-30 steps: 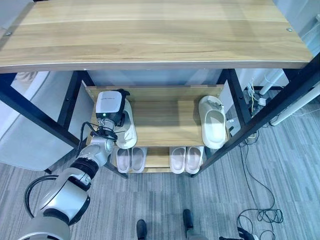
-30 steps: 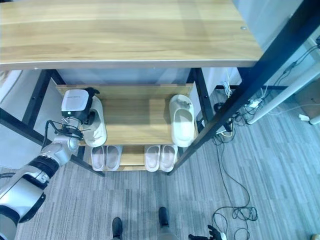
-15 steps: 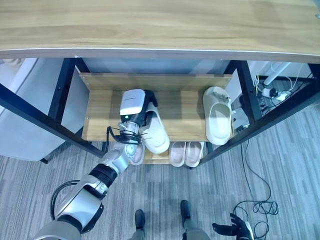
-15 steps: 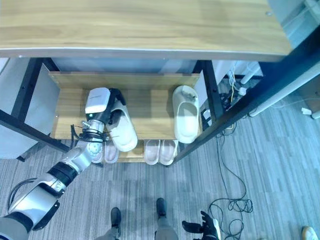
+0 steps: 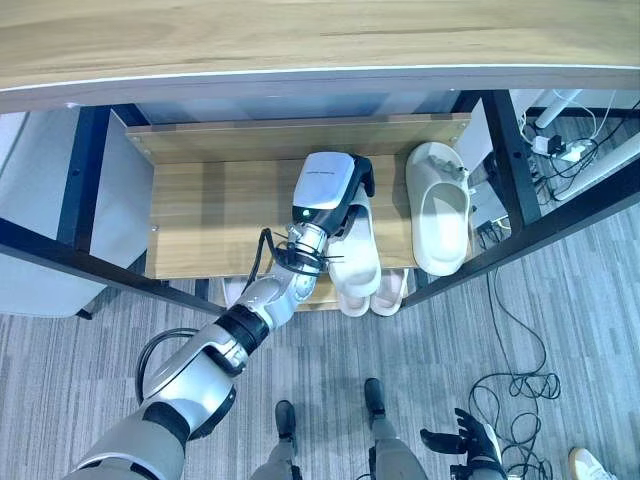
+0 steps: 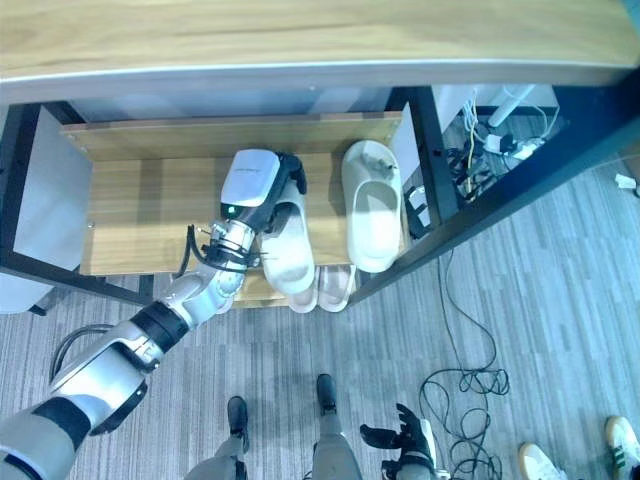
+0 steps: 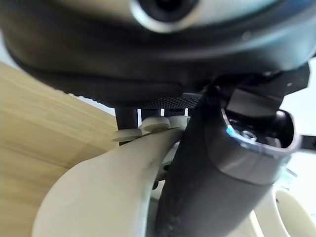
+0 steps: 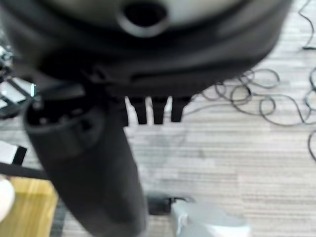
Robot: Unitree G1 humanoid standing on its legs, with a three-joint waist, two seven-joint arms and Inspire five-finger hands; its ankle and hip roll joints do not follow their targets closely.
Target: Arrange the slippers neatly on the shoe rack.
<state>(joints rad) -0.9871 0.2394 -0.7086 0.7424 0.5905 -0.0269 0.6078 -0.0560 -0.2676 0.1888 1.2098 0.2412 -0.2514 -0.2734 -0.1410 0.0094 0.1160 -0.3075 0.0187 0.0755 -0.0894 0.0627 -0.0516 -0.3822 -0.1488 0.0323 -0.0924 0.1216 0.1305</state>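
Currently the cream slipper (image 5: 355, 255) sits in the left hand (image 5: 335, 195), over the middle shelf (image 5: 220, 215) of the shoe rack (image 5: 90, 180), its heel overhanging the shelf's front edge. In the left wrist view the thumb (image 7: 222, 173) lies along the slipper's side and fingers show past its far rim, so the hand is clamped on it. A second cream slipper (image 5: 437, 220) lies flat on the same shelf just beside it on the right, near the rack's right post (image 5: 510, 150), heel also past the front edge; the two look close but I can't tell if they touch. On the lower shelf, pale pink slippers (image 5: 385, 295) peek out under the held one, partly hidden. A wide wooden top board (image 5: 300, 40) covers the rack. Right hand (image 5: 462, 443) hangs low near the grey striped floor (image 5: 560, 300), fingers spread and relaxed, holding nothing. White shoe (image 6: 625, 440) at the floor's corner.
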